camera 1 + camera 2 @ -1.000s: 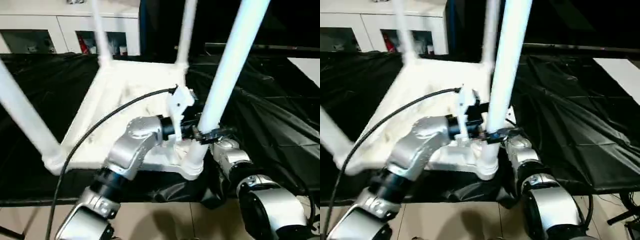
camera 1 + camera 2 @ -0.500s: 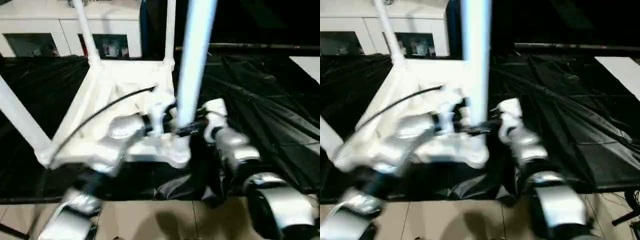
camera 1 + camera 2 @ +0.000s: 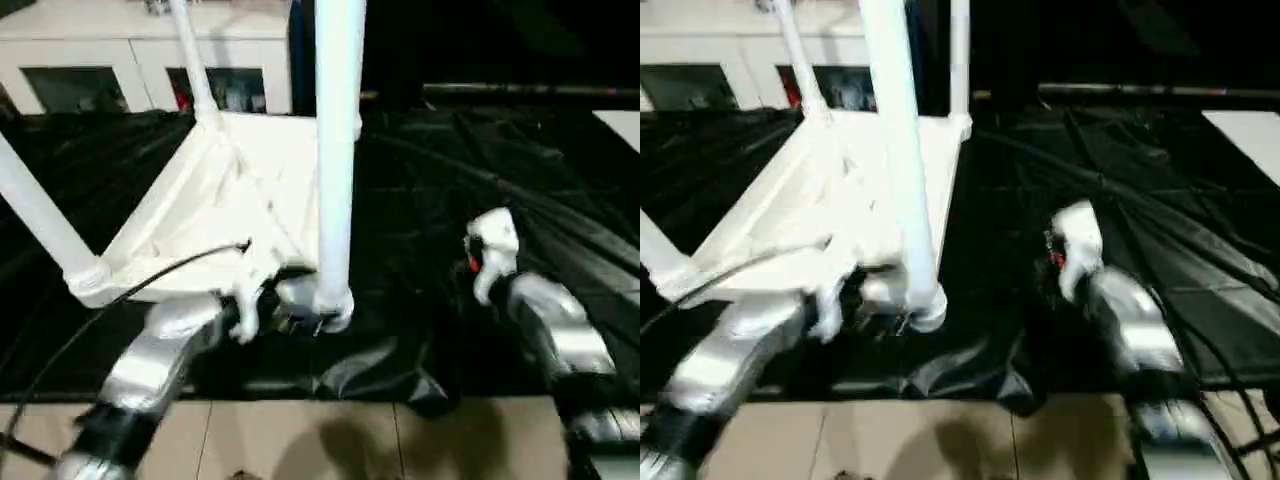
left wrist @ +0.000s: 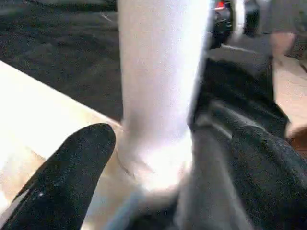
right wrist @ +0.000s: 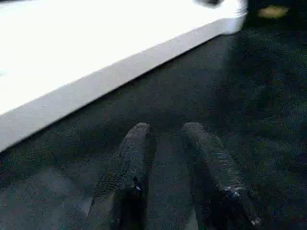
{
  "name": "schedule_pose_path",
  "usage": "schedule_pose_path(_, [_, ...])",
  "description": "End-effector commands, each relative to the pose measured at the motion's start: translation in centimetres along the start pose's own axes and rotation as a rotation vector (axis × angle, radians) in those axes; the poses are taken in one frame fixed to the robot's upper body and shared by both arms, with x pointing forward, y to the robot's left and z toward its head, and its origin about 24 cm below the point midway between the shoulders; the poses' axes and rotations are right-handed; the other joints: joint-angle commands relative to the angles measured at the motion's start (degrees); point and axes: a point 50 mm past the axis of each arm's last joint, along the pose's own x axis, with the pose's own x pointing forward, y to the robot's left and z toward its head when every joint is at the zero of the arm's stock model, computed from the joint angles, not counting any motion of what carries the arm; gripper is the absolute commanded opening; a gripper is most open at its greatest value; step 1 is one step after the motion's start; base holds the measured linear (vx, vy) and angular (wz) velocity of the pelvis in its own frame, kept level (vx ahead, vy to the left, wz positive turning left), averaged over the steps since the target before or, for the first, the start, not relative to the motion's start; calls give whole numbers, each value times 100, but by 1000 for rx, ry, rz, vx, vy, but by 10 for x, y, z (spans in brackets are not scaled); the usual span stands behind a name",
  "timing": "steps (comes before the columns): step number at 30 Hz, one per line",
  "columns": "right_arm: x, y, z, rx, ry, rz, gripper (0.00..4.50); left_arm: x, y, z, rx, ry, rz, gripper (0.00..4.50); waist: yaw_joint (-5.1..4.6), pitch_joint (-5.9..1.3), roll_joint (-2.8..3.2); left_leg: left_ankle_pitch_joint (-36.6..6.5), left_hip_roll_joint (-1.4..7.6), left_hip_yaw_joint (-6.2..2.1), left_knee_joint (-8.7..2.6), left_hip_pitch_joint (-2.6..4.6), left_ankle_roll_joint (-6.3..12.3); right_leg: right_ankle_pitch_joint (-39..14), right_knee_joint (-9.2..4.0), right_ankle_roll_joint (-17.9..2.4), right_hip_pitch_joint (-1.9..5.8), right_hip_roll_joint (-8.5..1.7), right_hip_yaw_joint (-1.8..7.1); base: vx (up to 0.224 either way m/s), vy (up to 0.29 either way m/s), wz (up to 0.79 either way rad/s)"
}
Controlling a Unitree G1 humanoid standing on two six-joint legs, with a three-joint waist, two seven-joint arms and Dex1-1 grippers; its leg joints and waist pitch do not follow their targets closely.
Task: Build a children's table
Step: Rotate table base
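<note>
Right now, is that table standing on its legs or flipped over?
Flipped over: the tabletop lies underside up on the black cloth, and its legs point upward.

White tabletop (image 3: 265,165), plain, no pattern, upside down with white legs, the near leg (image 3: 337,150) a clean unmarked white. Under it all a black cloth (image 3: 450,200), glossy in its creases. Left gripper (image 4: 144,158): black fingers (image 4: 67,177) either side of that white leg. Right gripper (image 5: 165,139): two black, finely textured fingers over the black cloth, white tabletop edge beyond them. Silver forearms (a small red spot on the right wrist (image 3: 472,265)). White cabinet (image 3: 130,60) with dark glass doors; beige floor tiles (image 3: 330,440).
</note>
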Motion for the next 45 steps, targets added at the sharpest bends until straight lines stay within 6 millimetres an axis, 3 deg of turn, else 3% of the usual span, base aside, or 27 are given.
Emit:
schedule_pose_path(1, [0, 2, 9, -33, -14, 41, 115, 1, 0, 8, 46, 8, -36, 450, 15, -394, 35, -2429, 50, -11, -424, 117, 30, -2282, -520, -1045, 213, -156, 110, 0, 0, 0])
schedule_pose_path(4, [-4, 8, 7, -63, 22, 92, 115, -7, 17, 6, 133, 115, 13, 450, 28, -380, 75, -2565, 23, -25, -419, 155, -27, -2724, -561, -844, 199, -165, 110, 0, 0, 0])
schedule_pose_path(8, [-6, 20, 5, -92, 61, 172, 116, -13, 39, 6, 193, 219, 89, 433, 37, -381, 67, -2509, 4, -52, -427, 140, -81, -3083, -608, -568, 213, -184, 102, 0, 0, 0])
schedule_pose_path(9, [-6, 23, 4, -104, 76, 193, 117, -15, 44, 6, 205, 241, 100, 422, 42, -375, 37, -2504, -6, -46, -417, 150, -59, -3160, -642, -514, 185, -176, 99, 0, 0, 0])
schedule_pose_path(11, [-7, 27, 2, -118, 97, 223, 117, -18, 50, 6, 208, 271, 104, 416, 42, -384, 43, -2421, 3, -62, -433, 109, -57, -3099, -611, -538, 215, -196, 98, 0, 0, 0])
schedule_pose_path(15, [-7, 30, 4, -133, 114, 262, 117, -21, 57, 2, 218, 360, 56, 377, 53, -411, 39, -2280, 17, -47, -415, 125, -14, -2767, -574, -691, 197, -194, 122, 0, 0, 0])
schedule_pose_path(16, [-7, 31, 5, -140, 118, 271, 117, -22, 58, 1, 219, 380, 28, 371, 50, -409, 38, -2198, 29, -57, -434, 89, -14, -2594, -550, -777, 238, -214, 124, 0, 0, 0])
schedule_pose_path(18, [-7, 31, 7, -146, 123, 277, 117, -21, 61, 1, 207, 398, 1, 361, 75, -427, 50, -2169, 41, -37, -413, 123, -20, -2391, -528, -884, 218, -218, 139, 0, 0, 0])
schedule_pose_path(19, [-7, 31, 7, -153, 128, 283, 117, -21, 61, 2, 213, 410, -28, 334, 86, -417, 51, -2119, 35, -38, -421, 97, -7, -2306, -530, -943, 245, -219, 135, 0, 0, 0])
schedule_pose_path(25, [-10, 29, 7, -185, 158, 290, 117, -18, 61, 3, 227, 449, -132, 297, 168, -447, 70, -1926, 51, -16, -399, 102, -16, -1673, -449, -1199, 279, -222, 146, 0, 0, 0])
schedule_pose_path(33, [-20, 46, 7, -181, 212, 490, 117, -12, 67, 1, 252, 496, -148, 238, 225, -446, 60, -1945, 65, -12, -392, 100, 59, -1594, -443, -1250, 312, -238, 142, 0, 0, 0])
schedule_pose_path(35, [-21, 48, 8, -178, 207, 512, 117, -11, 68, 1, 252, 496, -151, 205, 231, -445, 59, -1946, 58, -11, -389, 100, 56, -1699, -456, -1243, 310, -241, 138, 0, 0, 0])
schedule_pose_path(40, [-21, 49, 11, -179, 207, 523, 117, -10, 69, -5, 246, 529, -153, 178, 251, -430, 57, -2030, 61, -19, -394, 125, 20, -2077, -498, -1115, 285, -251, 143, 0, 0, 0])
schedule_pose_path(45, [-22, 48, 12, -185, 207, 521, 117, -7, 71, -4, 218, 507, -104, 125, 274, -432, 55, -2047, 73, -22, -398, 129, -5, -2033, -488, -1145, 277, -254, 141, 0, 0, 0])
